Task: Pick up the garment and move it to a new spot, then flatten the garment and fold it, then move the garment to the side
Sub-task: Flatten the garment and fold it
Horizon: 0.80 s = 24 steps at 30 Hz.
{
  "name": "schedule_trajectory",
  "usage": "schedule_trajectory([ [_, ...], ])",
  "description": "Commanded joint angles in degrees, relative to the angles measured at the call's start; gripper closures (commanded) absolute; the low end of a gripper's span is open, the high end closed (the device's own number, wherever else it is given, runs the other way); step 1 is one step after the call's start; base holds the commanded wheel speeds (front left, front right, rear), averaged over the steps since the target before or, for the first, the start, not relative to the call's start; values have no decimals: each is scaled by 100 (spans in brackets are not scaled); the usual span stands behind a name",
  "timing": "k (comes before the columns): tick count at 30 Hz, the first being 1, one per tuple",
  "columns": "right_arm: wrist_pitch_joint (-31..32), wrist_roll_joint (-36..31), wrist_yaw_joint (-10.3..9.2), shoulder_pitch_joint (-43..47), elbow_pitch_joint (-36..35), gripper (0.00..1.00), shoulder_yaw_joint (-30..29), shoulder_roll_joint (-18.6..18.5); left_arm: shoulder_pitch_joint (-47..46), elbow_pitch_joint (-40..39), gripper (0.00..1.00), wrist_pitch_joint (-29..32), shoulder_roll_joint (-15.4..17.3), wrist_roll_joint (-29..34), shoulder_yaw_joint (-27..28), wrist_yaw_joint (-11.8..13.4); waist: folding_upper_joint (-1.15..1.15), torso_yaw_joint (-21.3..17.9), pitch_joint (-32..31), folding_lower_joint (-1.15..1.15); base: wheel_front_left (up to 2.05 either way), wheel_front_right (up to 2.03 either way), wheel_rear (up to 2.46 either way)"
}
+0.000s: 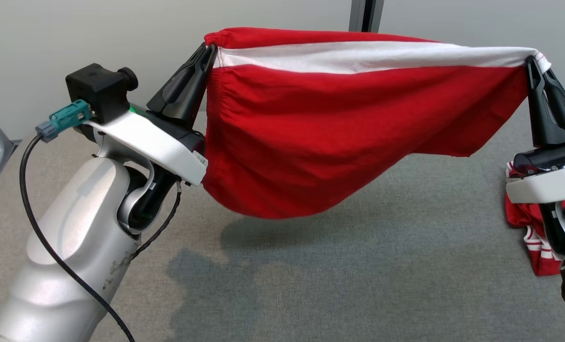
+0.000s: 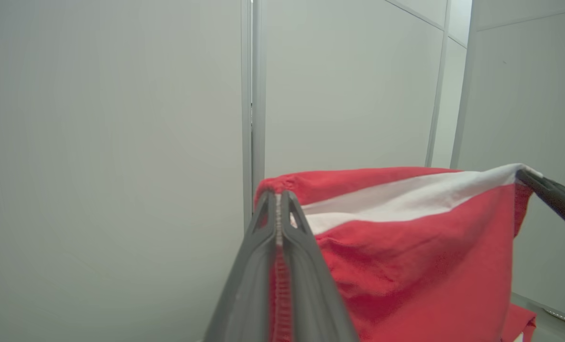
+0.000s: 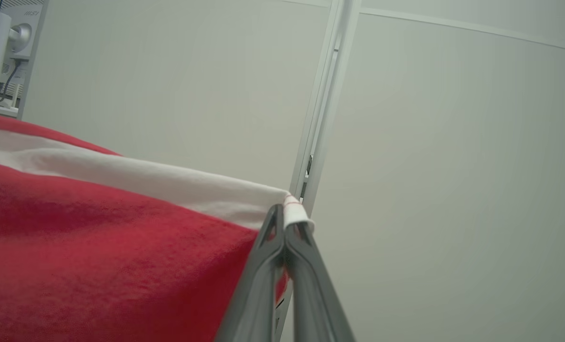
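Pickup done; flattening, folding pending.
Red shorts are pinched taut over desk (image 1: 358, 285) by left hand (image 1: 209, 50) and right hand (image 1: 531, 59).

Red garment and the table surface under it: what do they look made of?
Red garment: soft knit, probably cotton jersey, matte; it sags and puckers at the stitched hem. Table surface: grey heathered cloth or felt-like covering, matte; which one I cannot tell.

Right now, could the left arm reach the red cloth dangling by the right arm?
Probably not: the left end effector is shut on one corner of the garment, and the dangling cloth hangs past the whole stretched span, by the right arm.
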Motion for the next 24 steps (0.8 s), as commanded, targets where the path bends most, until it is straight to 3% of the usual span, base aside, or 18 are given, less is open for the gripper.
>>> schedule_trajectory([
  [1, -14, 72, -2, -112, 104, 100, 27, -35, -31, 56, 100, -63, -1, -52, 56, 8, 0, -13, 141, 0, 0, 0, 0],
  [8, -5, 352, -2, -973, 796, 100, 551, -187, -669, 405, 100, -45, 51, -93, 89, -76, 0, -84, 864, 0, 0, 0, 0],
  [13, 20, 486, -2, -2001, 1305, 100, 975, -283, -1458, 801, 100, 91, 154, -64, 30, -142, 0, -189, 1465, 0, 0, 0, 0],
  [18, -1, 466, -2, -3583, 2107, 100, 1429, -196, -2745, 1451, 100, 34, 317, 117, -154, -180, 0, -385, 2240, 0, 0, 0, 0],
  [24, -16, -43, -2, -5020, 2705, 100, 1102, 82, -4256, 2201, 100, -668, 335, 561, -146, -173, 0, -577, 2909, 0, 0, 0, 0],
])
